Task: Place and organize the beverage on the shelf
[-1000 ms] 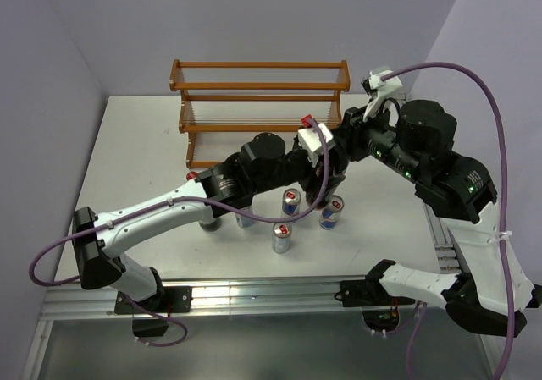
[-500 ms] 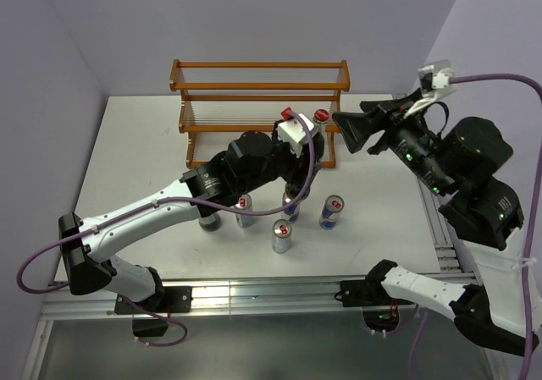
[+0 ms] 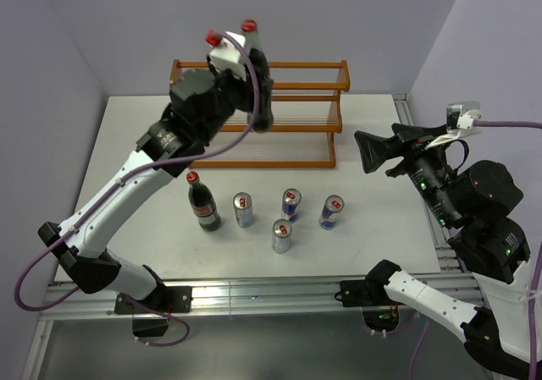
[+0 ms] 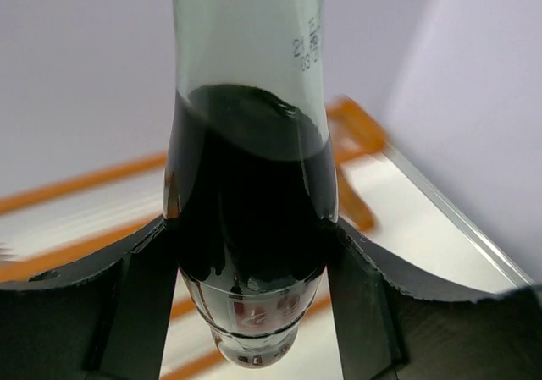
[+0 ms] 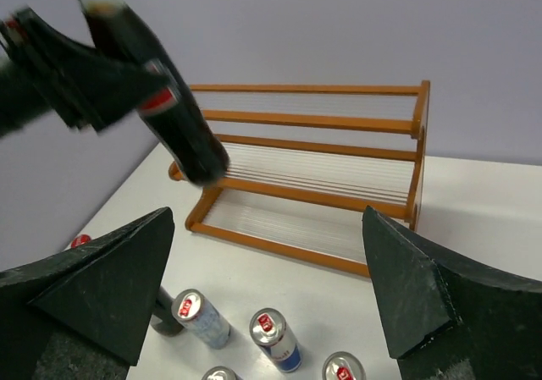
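Observation:
My left gripper (image 3: 257, 79) is shut on a dark cola bottle (image 3: 263, 116) with a red cap and holds it tilted in the air over the left half of the wooden shelf (image 3: 296, 156). In the left wrist view the bottle (image 4: 250, 185) fills the gap between both fingers (image 4: 127, 312). A second cola bottle (image 3: 201, 204) stands on the table beside several blue-and-silver cans (image 3: 290, 203). My right gripper (image 3: 373, 151) is open and holds nothing, to the right of the shelf. Its wrist view shows the shelf (image 5: 322, 194), the held bottle (image 5: 174, 113) and the cans (image 5: 273, 338).
The white table (image 3: 135, 143) ends in a metal rail at the right (image 3: 432, 228) and the front. Purple walls stand close behind the shelf and on both sides. A purple cable (image 3: 246, 143) from the left wrist loops in front of the shelf.
My right gripper has opened and drawn back to the right. The left arm has swung up and to the left with the cola bottle, from in front of the shelf to above it.

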Action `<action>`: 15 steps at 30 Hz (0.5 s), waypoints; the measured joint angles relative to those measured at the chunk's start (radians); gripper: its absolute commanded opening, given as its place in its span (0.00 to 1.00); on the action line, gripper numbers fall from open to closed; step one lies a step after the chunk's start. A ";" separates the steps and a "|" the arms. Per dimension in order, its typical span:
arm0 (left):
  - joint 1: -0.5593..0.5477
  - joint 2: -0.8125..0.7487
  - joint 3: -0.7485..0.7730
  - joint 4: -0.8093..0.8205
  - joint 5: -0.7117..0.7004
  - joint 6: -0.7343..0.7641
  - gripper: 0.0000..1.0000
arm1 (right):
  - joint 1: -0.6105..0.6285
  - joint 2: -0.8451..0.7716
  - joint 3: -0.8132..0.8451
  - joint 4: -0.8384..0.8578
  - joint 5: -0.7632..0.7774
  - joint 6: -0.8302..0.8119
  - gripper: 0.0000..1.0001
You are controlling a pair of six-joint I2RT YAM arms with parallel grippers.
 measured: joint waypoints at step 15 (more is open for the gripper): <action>0.375 0.254 0.357 -0.106 -0.009 0.035 0.00 | 0.000 -0.079 -0.124 0.000 0.067 0.006 0.99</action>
